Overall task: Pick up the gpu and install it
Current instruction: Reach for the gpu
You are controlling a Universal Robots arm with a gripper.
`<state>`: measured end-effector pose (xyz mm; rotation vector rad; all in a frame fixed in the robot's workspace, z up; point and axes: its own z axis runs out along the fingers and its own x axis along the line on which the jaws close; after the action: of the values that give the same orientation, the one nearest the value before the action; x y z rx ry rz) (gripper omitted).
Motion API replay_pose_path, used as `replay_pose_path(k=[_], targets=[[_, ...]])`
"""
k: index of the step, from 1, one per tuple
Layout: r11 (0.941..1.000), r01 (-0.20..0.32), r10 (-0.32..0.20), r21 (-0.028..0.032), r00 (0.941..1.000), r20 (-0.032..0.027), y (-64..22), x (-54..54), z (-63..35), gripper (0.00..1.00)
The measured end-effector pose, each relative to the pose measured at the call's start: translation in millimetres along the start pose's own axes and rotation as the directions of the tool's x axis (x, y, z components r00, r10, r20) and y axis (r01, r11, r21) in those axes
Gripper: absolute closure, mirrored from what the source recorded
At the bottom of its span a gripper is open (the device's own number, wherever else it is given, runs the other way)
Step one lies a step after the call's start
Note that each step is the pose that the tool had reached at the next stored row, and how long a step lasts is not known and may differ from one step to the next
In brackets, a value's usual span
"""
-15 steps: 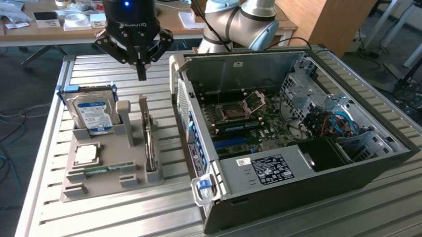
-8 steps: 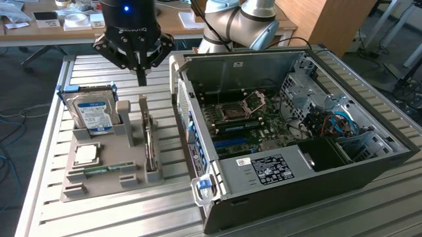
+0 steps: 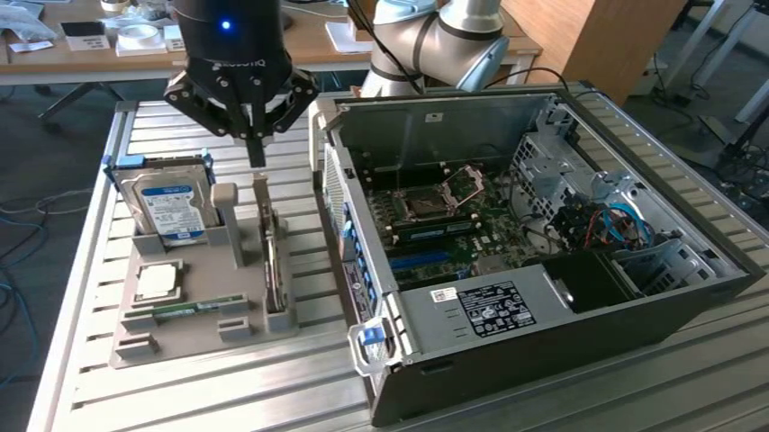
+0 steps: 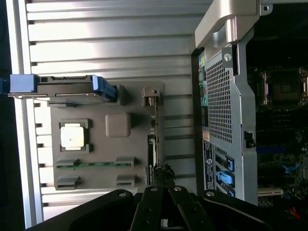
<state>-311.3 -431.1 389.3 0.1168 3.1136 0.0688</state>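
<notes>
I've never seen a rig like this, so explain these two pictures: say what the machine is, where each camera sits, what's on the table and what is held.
It is a robot arm. Its black end effector, the grasping part, has its fingers shut with nothing visibly held, right above one end of the gpu. One picture comes from a camera off the arm; the other from a camera on the wrist, looking down. On the slatted table sits a grey tray carrying the gpu on edge, a blue-labelled hard drive, a square processor chip and a green memory stick. Beside the tray lies an open computer case with its motherboard exposed.
</notes>
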Motion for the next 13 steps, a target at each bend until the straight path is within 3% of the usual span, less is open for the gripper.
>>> replay_pose_path(k=[13], targets=[[1.0,0.0,0.0,-0.0001,1.0,0.0,-11.5,7.9,0.1,0.89]])
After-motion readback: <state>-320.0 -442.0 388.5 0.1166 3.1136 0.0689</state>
